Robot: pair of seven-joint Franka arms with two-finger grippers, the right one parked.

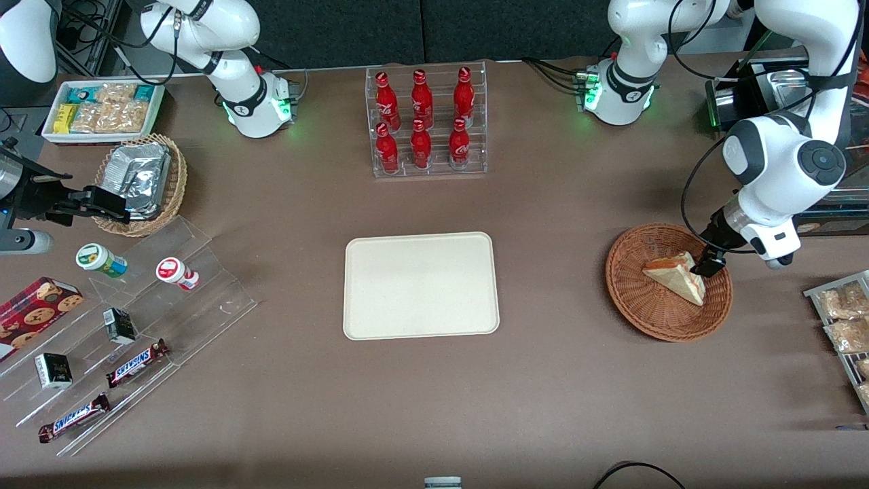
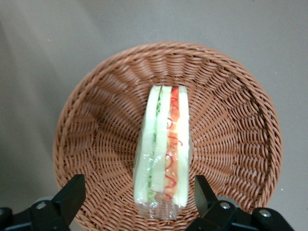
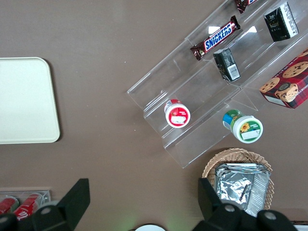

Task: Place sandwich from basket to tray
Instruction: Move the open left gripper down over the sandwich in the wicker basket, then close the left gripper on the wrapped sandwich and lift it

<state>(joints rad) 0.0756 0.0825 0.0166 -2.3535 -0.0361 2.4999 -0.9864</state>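
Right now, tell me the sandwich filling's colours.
Red-orange and green, between pale bread of the sandwich; the left wrist view shows it best.

This is a robot lab dressed up as a snack shop. Two white Franka arms are bolted to one brown surface (image 1: 577, 380), with cables and dark equipment at its edge. Goods are set out as on a shop counter: red cola bottles (image 1: 422, 122) in a clear rack, Snickers bars (image 1: 136, 362) on stepped acrylic shelves (image 1: 204, 299), and a white tray of wrapped snacks (image 1: 102, 112).
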